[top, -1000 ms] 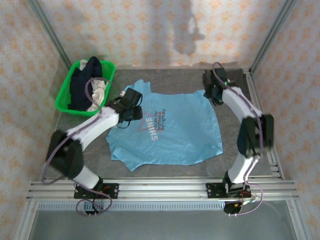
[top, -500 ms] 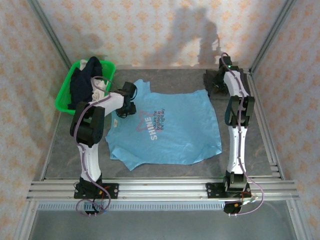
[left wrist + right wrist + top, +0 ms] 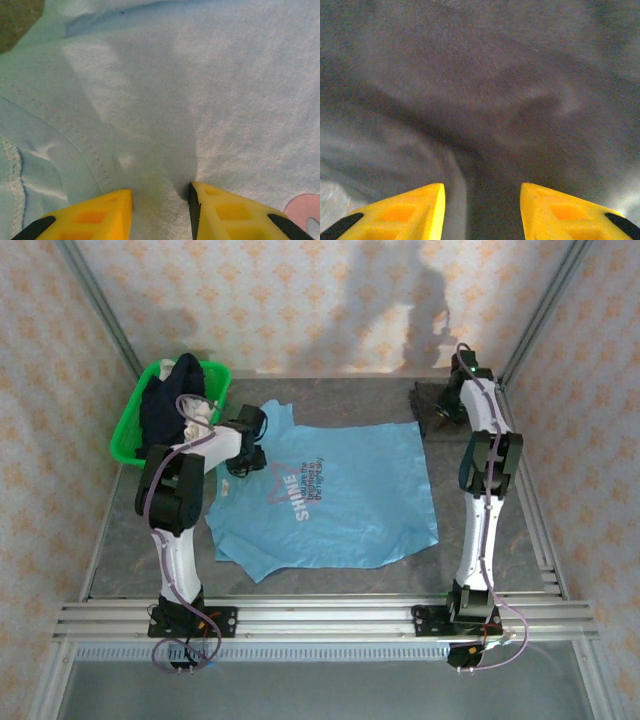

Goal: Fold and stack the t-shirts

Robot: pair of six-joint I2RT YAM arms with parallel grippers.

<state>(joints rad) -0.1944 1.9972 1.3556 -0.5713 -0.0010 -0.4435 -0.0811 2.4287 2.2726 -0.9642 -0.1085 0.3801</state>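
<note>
Light blue t-shirt (image 3: 330, 500) lies spread flat mid-table, collar end toward the green basket (image 3: 127, 430) and hem off to the right, so its long axis runs left-right. The left gripper (image 3: 160, 197) sits on the collar-end shoulder, jaws partly spread, tips pressed into the cloth. The right gripper (image 3: 482, 200) hangs spread over dark grey cloth (image 3: 485, 90) in the far right corner, just past the hem. Left's clearly nearer.
</note>
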